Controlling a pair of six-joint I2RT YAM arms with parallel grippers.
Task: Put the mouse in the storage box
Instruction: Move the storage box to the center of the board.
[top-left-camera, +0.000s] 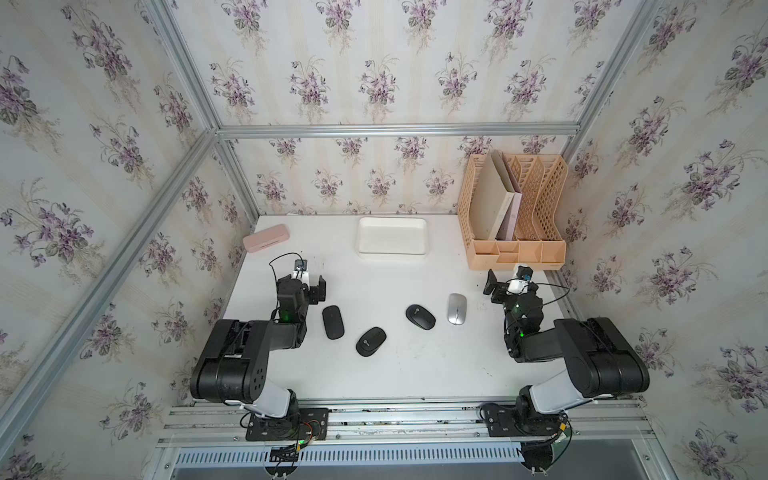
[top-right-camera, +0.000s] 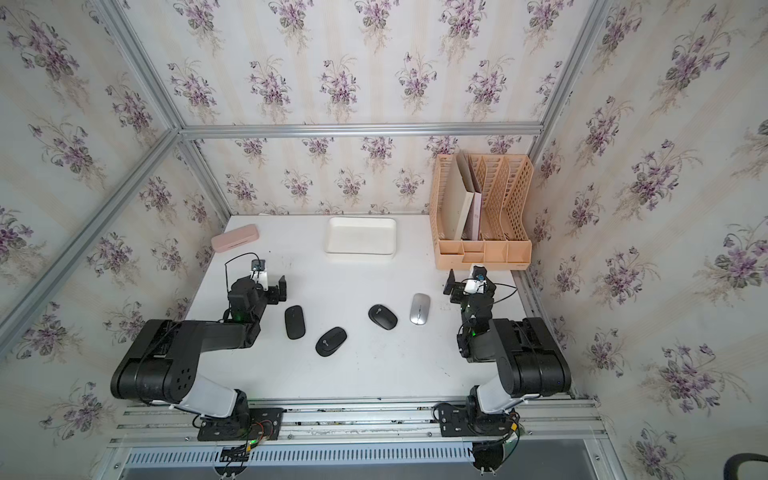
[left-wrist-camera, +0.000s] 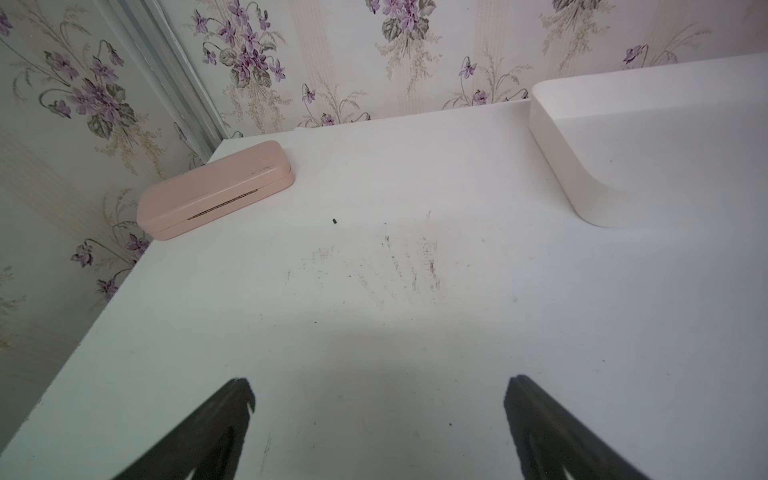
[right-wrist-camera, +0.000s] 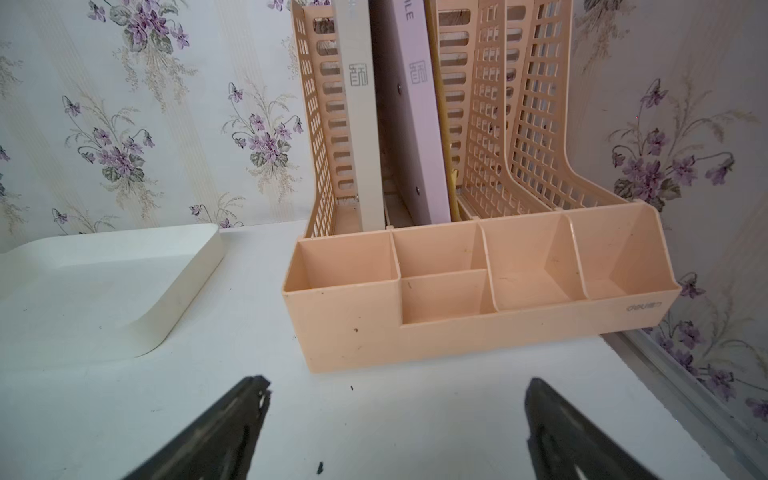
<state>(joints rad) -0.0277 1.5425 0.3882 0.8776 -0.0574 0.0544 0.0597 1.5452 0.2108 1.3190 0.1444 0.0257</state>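
Four computer mice lie across the middle of the white table (top-left-camera: 415, 374): a slim black mouse (top-left-camera: 333, 322) at the left, a black mouse with a pale logo (top-left-camera: 371, 341) nearer, a rounded black mouse (top-left-camera: 420, 317) and a silver mouse (top-left-camera: 457, 308) at the right. All are well apart from the shallow white rectangular plastic storage box (top-left-camera: 392, 254) at the far middle, between a small pink oblong case (top-left-camera: 266, 237) and a tall peach lattice file organiser (top-left-camera: 519, 262). The left end effector (left-wrist-camera: 378, 395) and the right end effector (right-wrist-camera: 397, 392) hang over bare table, jaws wide apart, holding nothing.
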